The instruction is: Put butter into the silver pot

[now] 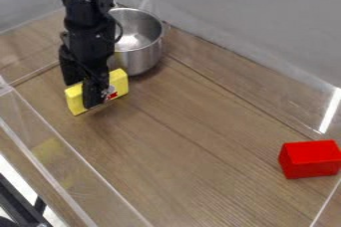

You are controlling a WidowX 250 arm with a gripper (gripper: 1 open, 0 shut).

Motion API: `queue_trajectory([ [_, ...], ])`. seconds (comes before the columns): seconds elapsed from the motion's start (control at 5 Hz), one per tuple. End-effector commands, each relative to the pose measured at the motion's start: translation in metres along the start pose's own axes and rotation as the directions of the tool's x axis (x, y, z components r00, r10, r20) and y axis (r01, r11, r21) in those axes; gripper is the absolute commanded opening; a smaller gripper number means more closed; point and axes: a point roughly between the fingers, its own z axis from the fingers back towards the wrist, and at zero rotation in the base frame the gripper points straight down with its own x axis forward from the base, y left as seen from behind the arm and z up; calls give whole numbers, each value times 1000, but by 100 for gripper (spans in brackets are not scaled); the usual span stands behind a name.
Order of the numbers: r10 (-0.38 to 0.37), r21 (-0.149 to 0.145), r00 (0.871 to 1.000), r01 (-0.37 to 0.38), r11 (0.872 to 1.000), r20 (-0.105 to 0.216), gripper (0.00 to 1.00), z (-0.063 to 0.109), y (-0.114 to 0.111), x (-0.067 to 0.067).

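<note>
We take the silver pot (139, 40) as our landmark, standing on the wooden table (180, 126) near the pale back wall (240, 22). Our black arm (86, 2) reaches down from the top edge of the view, on the image-left side of the pot, its upper part overlapping the pot's edge in the picture. It hangs nearly upright, with the gripper (94, 90) pointing down at the butter (118, 85). The butter lies in front of the pot, outside it and toward the camera, yellow showing on both sides of our dark fingers. We cannot tell whether those fingers are clamped on the butter or merely around it, since they hide its middle. The red block (310, 159) sits well apart from the pot, nearer the camera and far to image-right.
</note>
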Motion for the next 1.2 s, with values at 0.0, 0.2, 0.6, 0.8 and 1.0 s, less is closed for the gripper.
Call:
queue_trajectory([
  [0.0, 65, 35, 997, -67, 997, 43, 0, 5, 2, 6],
  [0.2, 104, 32, 994, -105, 994, 41, 0, -6, -5, 10],
  [0.6, 81, 34, 995, -83, 996, 58, 0, 14, 15, 4],
  [0.8, 72, 34, 995, -74, 997, 66, 0, 25, 25, 1],
  [1.0, 95, 33, 993, -97, 995, 66, 0, 17, 24, 9],
])
